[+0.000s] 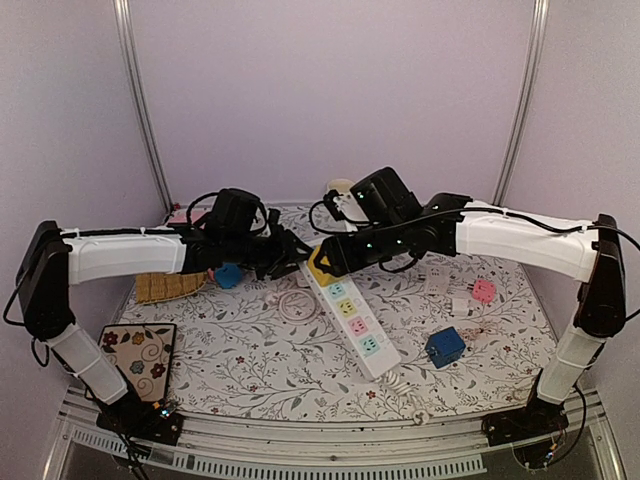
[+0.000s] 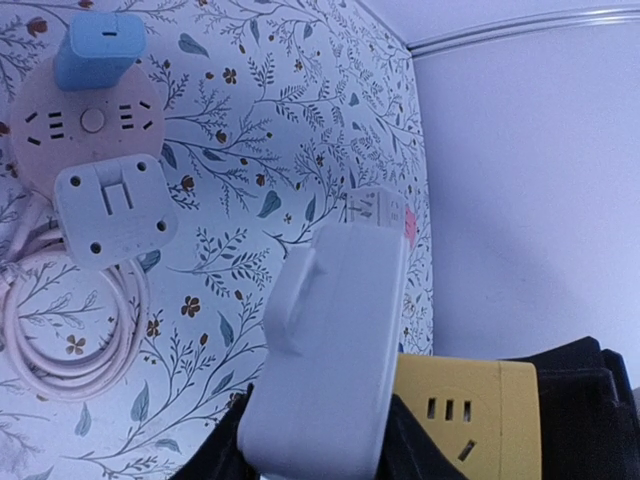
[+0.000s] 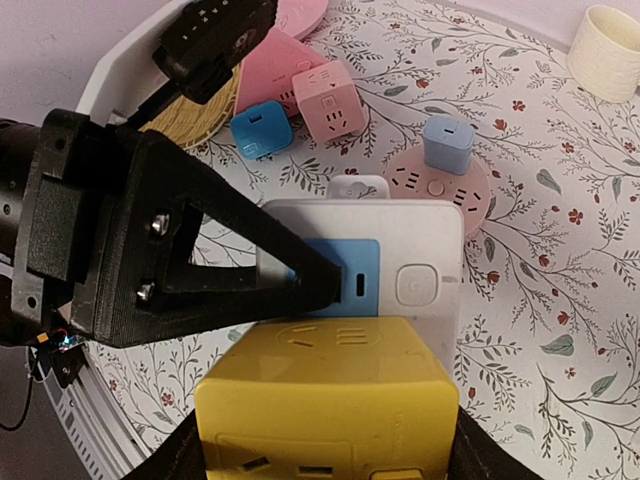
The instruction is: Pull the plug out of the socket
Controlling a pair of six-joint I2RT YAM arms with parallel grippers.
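A yellow cube plug (image 1: 322, 262) sits on the far end of the white power strip (image 1: 350, 318). My right gripper (image 1: 326, 262) is shut on the yellow plug (image 3: 325, 400), with a black finger on each side of it at the bottom of the right wrist view. My left gripper (image 1: 293, 254) is closing on the far end of the strip (image 2: 330, 340); its fingers (image 2: 420, 440) are on either side of it. One left finger (image 3: 200, 250) lies across the strip's blue socket panel (image 3: 355, 265). In the left wrist view the yellow plug (image 2: 470, 410) rests against the strip's face.
A round pink socket (image 3: 440, 185) carrying a light-blue plug (image 3: 447, 143) lies beyond the strip, beside a white adapter (image 2: 110, 205) and a coiled cable (image 1: 297, 303). A blue cube (image 1: 445, 345) and a pink plug (image 1: 483, 290) are on the right. A woven mat (image 1: 165, 287) and a floral tile (image 1: 135, 350) are on the left.
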